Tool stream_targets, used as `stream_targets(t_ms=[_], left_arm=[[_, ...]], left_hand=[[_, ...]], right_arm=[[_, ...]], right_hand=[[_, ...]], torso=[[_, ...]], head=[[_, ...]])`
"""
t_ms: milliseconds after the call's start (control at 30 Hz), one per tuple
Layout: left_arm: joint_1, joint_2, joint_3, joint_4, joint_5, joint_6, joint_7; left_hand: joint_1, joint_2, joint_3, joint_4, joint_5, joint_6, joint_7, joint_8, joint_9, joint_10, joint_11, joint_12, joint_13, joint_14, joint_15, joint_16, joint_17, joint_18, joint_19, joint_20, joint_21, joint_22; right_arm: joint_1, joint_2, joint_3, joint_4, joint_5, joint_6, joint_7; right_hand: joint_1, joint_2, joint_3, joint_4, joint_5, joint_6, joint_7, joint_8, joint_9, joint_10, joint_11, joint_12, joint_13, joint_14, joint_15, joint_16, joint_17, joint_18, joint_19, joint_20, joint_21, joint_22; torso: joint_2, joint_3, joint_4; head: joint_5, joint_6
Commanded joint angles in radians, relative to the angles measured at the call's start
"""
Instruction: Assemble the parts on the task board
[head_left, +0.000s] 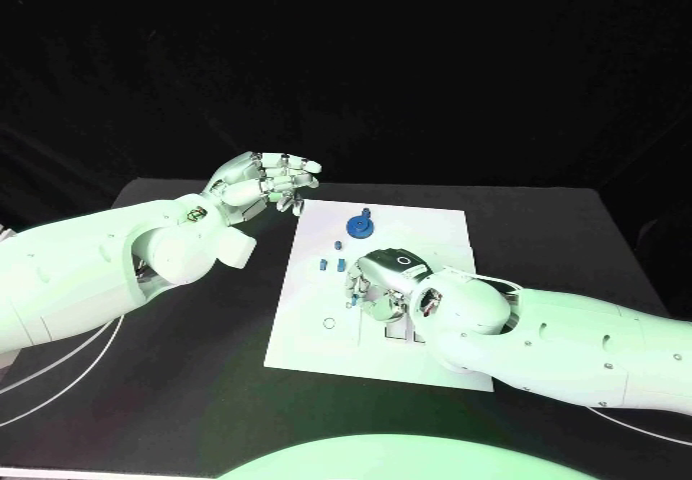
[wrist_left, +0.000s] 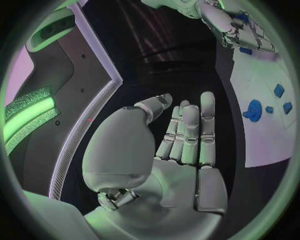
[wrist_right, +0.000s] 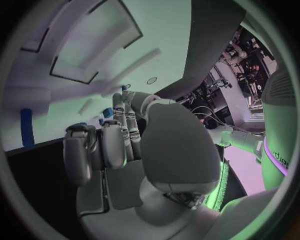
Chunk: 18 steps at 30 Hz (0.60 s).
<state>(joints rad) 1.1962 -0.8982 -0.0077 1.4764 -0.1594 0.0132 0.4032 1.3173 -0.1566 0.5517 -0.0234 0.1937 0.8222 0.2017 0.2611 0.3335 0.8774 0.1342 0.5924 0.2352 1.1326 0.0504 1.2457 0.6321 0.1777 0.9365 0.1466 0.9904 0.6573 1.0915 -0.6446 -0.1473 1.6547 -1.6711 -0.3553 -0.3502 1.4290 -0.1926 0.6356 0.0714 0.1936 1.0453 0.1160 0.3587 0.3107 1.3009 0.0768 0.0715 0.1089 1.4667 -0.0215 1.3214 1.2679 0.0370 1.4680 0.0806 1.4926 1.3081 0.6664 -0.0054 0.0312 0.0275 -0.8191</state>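
Note:
The white task board (head_left: 411, 225) lies in the middle of the black table. My right hand (head_left: 384, 284) is above the board's middle, and its fingertips (wrist_right: 120, 100) pinch a small blue part (head_left: 351, 297). A round blue part (head_left: 361, 226) stands near the board's far edge, and it appears again as the round blue part (wrist_left: 253, 110) in the left wrist view. Three small blue parts (head_left: 330, 264) lie between the round part and my right hand. My left hand (head_left: 268, 181) hovers at the board's far left corner, fingers apart and holding nothing.
A blue bar-shaped part (wrist_right: 26, 127) lies on the board beside my right hand. My left forearm (head_left: 130, 265) crosses the table left of the board, and my right forearm (head_left: 577, 340) crosses the board's right edge. Thin cables (head_left: 72, 375) run over the table at the near left.

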Motion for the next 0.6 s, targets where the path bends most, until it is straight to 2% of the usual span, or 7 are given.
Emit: stream_targets(t_ms=[33,600], left_arm=[[0.000,0.002,0.001,0.003,-0.004,0.006,0.003],[0.000,0.002,0.001,0.000,-0.004,0.005,0.002]], left_hand=[[0.006,-0.005,-0.005,0.000,0.007,-0.003,0.003,0.001,0.000,-0.008,-0.001,-0.001,-0.001,-0.001,0.006,-0.002,0.000,0.007,0.006,0.003,-0.004,-0.001],[0.007,-0.004,-0.005,0.000,0.007,-0.003,0.003,0.003,0.000,-0.009,-0.001,0.000,-0.001,-0.001,0.007,-0.001,0.000,0.007,0.006,0.004,-0.005,-0.001]], right_arm=[[-0.002,0.005,0.000,-0.002,-0.017,-0.011,-0.004],[-0.006,0.014,0.000,0.000,-0.013,-0.011,0.001]], right_hand=[[-0.006,0.008,0.002,-0.007,0.006,0.004,0.001,0.003,0.001,0.034,-0.031,0.000,0.001,0.056,-0.009,-0.002,0.000,-0.014,0.056,-0.006,-0.003,0.183],[-0.007,0.007,0.002,-0.008,0.006,0.004,0.002,0.004,0.002,0.035,-0.031,0.000,0.001,0.056,-0.009,-0.001,0.001,-0.015,0.057,-0.007,-0.001,0.185]], torso=[[0.000,0.0003,-0.0001],[-0.001,0.0001,-0.0006]], head=[[0.001,-0.001],[0.003,-0.004]])
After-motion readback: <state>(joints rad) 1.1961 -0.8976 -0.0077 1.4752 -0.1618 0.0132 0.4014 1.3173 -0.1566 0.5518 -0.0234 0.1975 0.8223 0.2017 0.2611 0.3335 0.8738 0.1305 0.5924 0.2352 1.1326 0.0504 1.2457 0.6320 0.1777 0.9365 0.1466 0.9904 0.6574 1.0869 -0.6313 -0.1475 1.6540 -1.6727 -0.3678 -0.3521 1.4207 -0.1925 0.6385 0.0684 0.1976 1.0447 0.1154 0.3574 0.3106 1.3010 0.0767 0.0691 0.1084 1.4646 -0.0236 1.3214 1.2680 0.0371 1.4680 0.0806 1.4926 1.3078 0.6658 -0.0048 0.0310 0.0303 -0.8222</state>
